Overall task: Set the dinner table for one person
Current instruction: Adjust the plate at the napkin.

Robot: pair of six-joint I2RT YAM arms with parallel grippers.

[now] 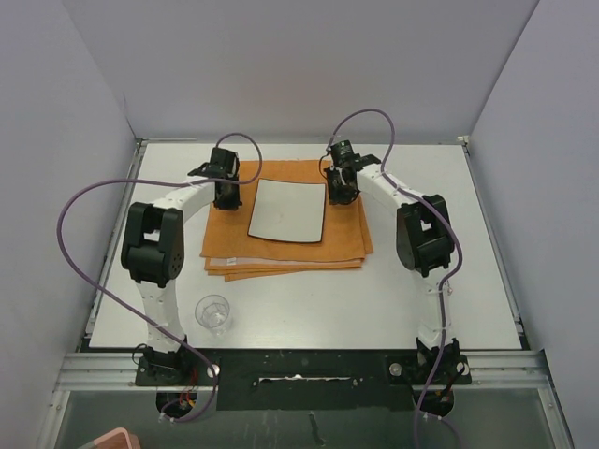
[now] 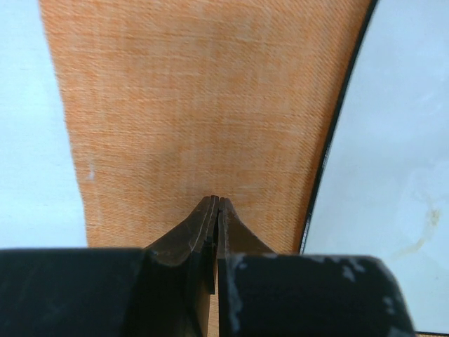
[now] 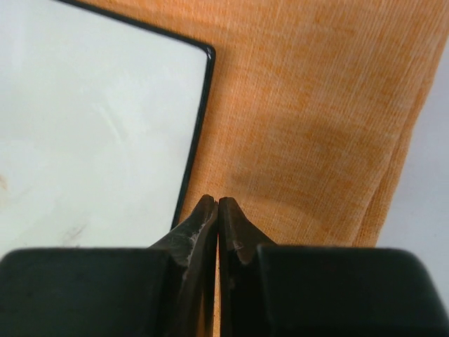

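Nearest the arm bases, toward the left, a clear drinking glass [image 1: 213, 313] stands upright on the bare worktop [image 1: 412, 281], well apart from the rest of the setting. It looks empty, though it is too small to be sure. The worktop itself, the pale grey table being set, fills the whole floor of the enclosure.

Farther in, around the middle, lies the folded orange cloth placemat [image 1: 281, 254], its layered edges showing along the near side. The square white plate [image 1: 288, 210] sits near its middle, turned slightly askew.

Farthest, the two arms flank the plate. The left end effector [image 2: 216, 202] is fully closed on nothing, its tips over the strip of cloth just left of the plate. The right end effector [image 3: 217, 201] is likewise pinched together and empty, over the cloth just right of the plate's edge. Whether either tip touches the cloth cannot be told.

As a judgement, the mat and plate are in place. The glass has yet to join them, and no cutlery or napkin is in view.
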